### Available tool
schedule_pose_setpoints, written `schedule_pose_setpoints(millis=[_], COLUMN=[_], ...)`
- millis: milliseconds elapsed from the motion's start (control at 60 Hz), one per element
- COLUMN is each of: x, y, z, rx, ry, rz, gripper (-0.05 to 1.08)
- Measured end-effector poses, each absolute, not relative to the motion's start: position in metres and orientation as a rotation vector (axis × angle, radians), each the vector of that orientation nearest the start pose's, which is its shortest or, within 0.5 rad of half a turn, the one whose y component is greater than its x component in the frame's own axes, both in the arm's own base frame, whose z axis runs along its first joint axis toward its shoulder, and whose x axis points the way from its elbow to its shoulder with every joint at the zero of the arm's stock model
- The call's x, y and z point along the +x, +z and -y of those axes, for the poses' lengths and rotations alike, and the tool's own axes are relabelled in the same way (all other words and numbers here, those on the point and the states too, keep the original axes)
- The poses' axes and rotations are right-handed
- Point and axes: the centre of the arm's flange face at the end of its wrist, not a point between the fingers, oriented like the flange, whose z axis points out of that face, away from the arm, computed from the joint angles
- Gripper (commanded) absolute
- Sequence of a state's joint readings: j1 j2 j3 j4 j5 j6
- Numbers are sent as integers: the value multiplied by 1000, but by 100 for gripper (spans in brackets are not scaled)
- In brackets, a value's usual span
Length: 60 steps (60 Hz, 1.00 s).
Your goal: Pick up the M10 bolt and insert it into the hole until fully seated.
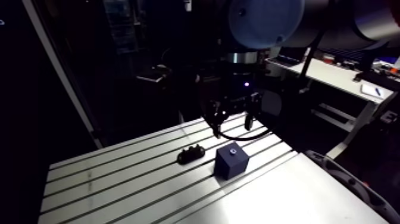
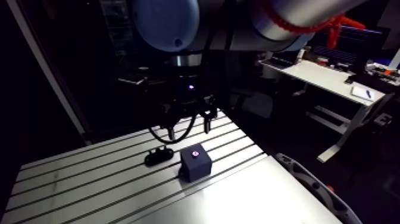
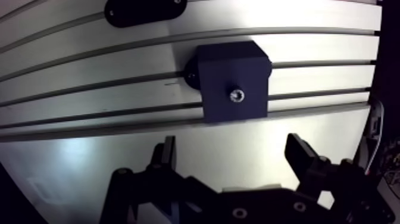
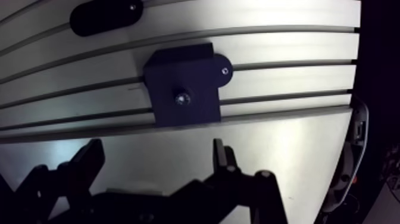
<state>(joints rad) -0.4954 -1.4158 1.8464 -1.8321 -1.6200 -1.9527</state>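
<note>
Gripper, black two-finger Robotiq type, is spread wide and holds nothing; both fingers show clearly in the wrist view with bare metal between them. Small shiny steel M10 bolt is not loose on the table: only its bright round head shows, standing proud of the hole at the middle of the top face of the dark navy cube-shaped block

Key relation: M10 bolt lies straight ahead of the gripper, close to the centre line between the fingers and well apart from their tips. In the arm view the gripper hangs higher than the block. Long axis of the bolt looks vertical, with the shank hidden down inside the block, so only the side of the raised head is offered to a pinch

Block stands on the slotted aluminium tabletop, on the last slots before the plain strip and near the end edge where the slots run out. Gripper is over the plain strip. Rounded black tab with a small screw pokes out at the block's base. Black oblong plastic holder lies beyond the block, on the side away from the gripper and apart from the block; too dark to tell if anything sits in it

Judgement: head sticks up above the top face, but insertion reads as done or nearly done; full seating cannot be told from here. Only one arm, so no choice of side
</note>
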Motion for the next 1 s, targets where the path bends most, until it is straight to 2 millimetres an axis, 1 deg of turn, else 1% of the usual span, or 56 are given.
schedule_pose_setpoints(millis=[350, 717, 1000], x=[-509, -525, -538], y=[353, 400, 433], z=[-81, -32, 12], rx=[69, 12, -33], ry=[-25, 13, 36], rz=[-2974, -3015, -3043], gripper=[0, 0, 0])
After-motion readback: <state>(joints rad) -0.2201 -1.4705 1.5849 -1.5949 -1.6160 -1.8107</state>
